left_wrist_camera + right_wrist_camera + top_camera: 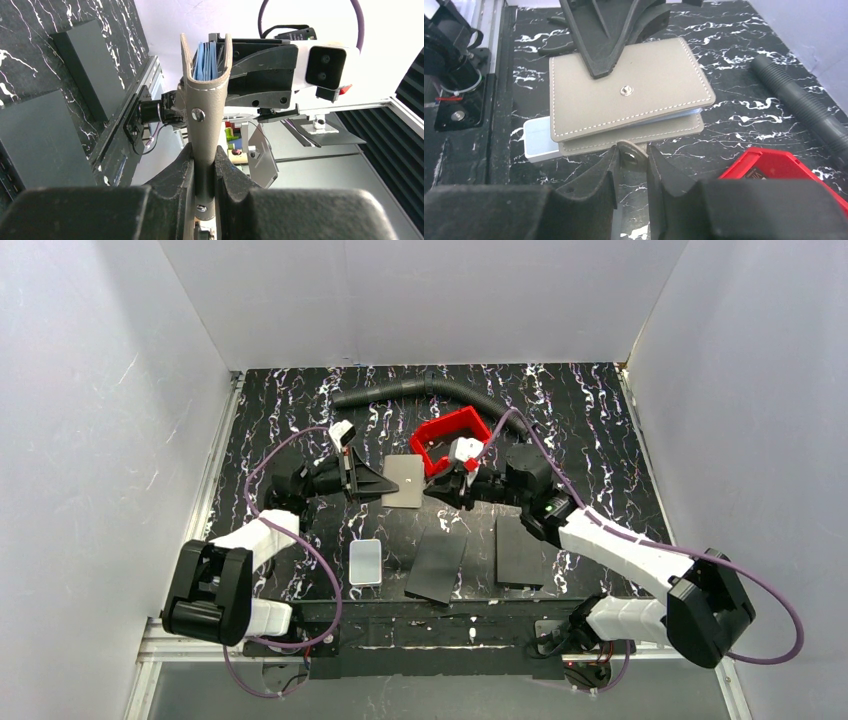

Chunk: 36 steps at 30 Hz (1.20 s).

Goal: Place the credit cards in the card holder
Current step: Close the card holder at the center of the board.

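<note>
The grey-brown card holder point(403, 481) hangs above the table between both grippers. My left gripper point(372, 483) is shut on its left edge. In the left wrist view, the holder point(202, 107) stands edge-on between my fingers point(182, 167), with the pale blue-white credit cards point(206, 60) tucked between its two flaps. My right gripper point(441, 489) is closing on the holder's clasp tab point(631, 152). In the right wrist view, the holder point(634, 102) lies nearly folded shut, snap stud showing. No loose cards show.
A red tray point(448, 433) sits behind the right gripper and shows in the right wrist view point(774, 167). A black hose point(430, 390) lies at the back. Two black panels point(437, 565) point(525, 550) and a white rounded box point(366, 562) lie near the front.
</note>
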### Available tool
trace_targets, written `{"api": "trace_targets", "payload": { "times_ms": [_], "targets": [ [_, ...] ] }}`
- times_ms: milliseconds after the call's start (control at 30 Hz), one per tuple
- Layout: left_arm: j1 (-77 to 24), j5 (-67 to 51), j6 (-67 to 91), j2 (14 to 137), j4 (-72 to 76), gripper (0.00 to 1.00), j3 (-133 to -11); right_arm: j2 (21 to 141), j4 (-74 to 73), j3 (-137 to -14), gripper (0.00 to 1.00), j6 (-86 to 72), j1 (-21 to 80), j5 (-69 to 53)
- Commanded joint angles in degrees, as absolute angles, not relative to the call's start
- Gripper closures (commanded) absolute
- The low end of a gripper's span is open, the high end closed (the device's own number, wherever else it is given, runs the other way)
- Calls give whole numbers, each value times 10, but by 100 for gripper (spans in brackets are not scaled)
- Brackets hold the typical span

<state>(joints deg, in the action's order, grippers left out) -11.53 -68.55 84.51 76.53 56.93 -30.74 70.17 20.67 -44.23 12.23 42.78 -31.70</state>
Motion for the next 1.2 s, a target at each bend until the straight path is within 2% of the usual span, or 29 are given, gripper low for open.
{"api": "trace_targets", "payload": {
  "times_ms": [0, 200, 400, 900, 967, 1067, 1167],
  "targets": [
    [-119, -678, 823, 766, 572, 100, -300, 663, 295, -409, 73, 84, 431, -268],
    [-119, -661, 734, 773, 501, 100, -295, 679, 280, -411, 73, 90, 431, -300],
    [-119, -618, 590, 791, 364, 100, -309, 746, 246, -443, 77, 126, 431, -341],
    [-119, -558, 484, 948, 310, 100, -331, 973, 164, -565, 81, 216, 431, -418],
    [-118, -546, 473, 954, 304, 100, -333, 996, 149, -582, 79, 226, 431, -423],
    [-121, -524, 465, 968, 296, 100, -330, 1017, 149, -594, 71, 218, 431, -427],
    [-127, -514, 460, 982, 296, 100, -331, 1034, 154, -603, 70, 203, 431, -434]
  ]
}}
